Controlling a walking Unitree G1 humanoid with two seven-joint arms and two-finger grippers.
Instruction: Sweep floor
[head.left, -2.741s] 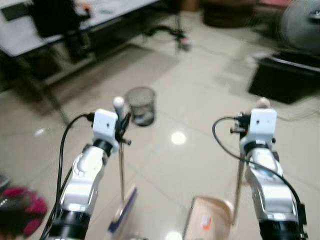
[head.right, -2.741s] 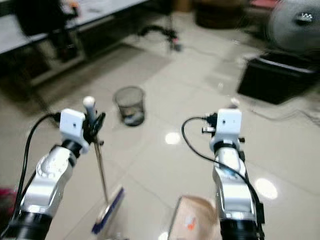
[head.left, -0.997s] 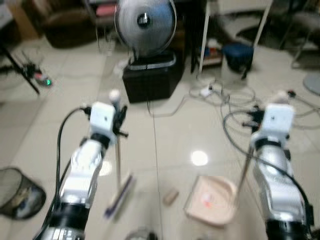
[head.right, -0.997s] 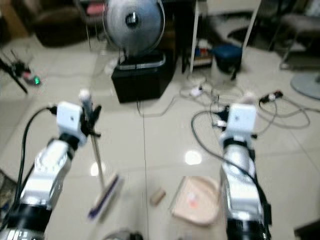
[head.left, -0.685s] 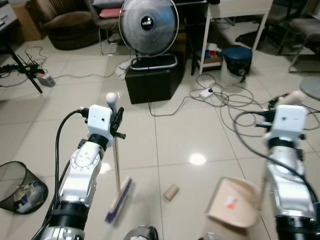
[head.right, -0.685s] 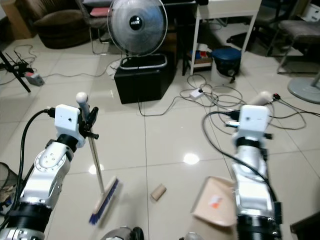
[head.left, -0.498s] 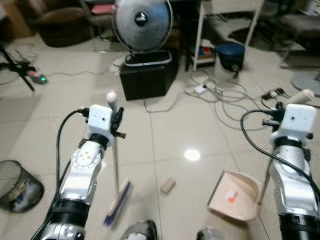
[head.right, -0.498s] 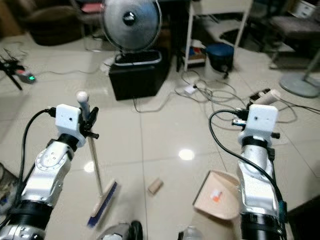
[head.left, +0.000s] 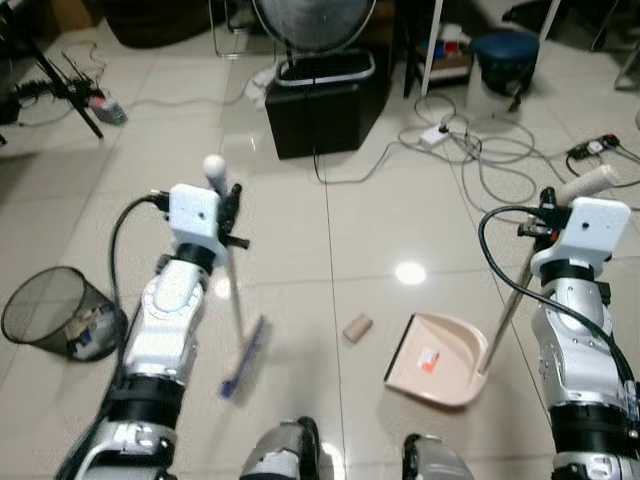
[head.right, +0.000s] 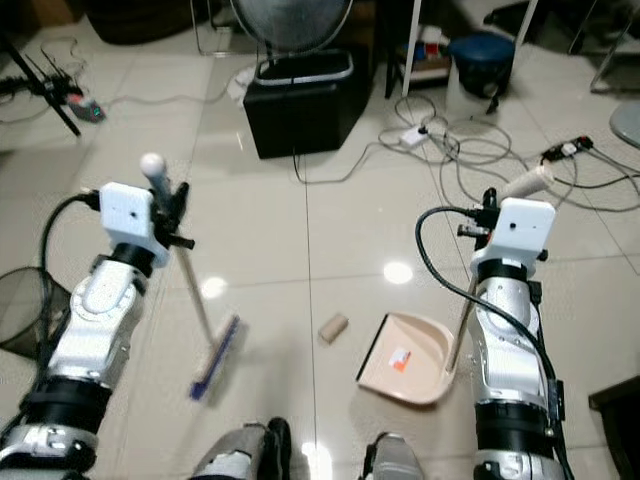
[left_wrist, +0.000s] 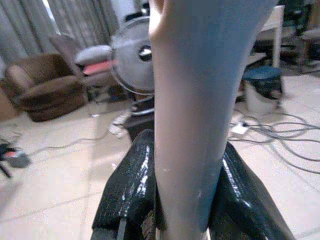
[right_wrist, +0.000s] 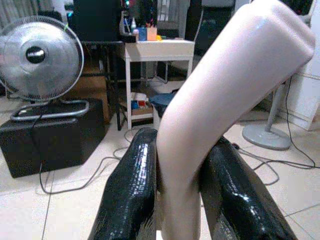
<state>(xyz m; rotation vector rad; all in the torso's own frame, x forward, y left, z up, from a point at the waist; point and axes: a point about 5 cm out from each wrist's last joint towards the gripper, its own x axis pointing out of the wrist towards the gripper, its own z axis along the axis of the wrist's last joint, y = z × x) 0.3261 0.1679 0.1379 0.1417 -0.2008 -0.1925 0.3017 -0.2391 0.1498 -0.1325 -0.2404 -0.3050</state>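
My left gripper (head.left: 229, 212) is shut on the upper part of a broom handle (left_wrist: 192, 105), just under its white knob. The broom's blue-bristled head (head.left: 245, 357) hangs slanted just above the tiles. My right gripper (head.left: 546, 216) is shut on the pale handle (right_wrist: 210, 125) of a beige dustpan (head.left: 438, 346), whose pan rests on the floor ahead of my right foot. A small cardboard roll (head.left: 357, 327) lies on the tiles between broom head and dustpan, a little left of the pan's mouth.
A black mesh waste basket (head.left: 55, 312) stands at the left. Ahead are a black box (head.left: 325, 100) with a fan on top and a tangle of cables (head.left: 480, 150) with a power strip. A blue bin (head.left: 505, 50) stands at the back right. My feet (head.left: 285, 455) show at the bottom.
The camera swung from the table side to the fan side, then tilted down. Both grippers kept their hold. The dustpan now sits closer to the cardboard roll.
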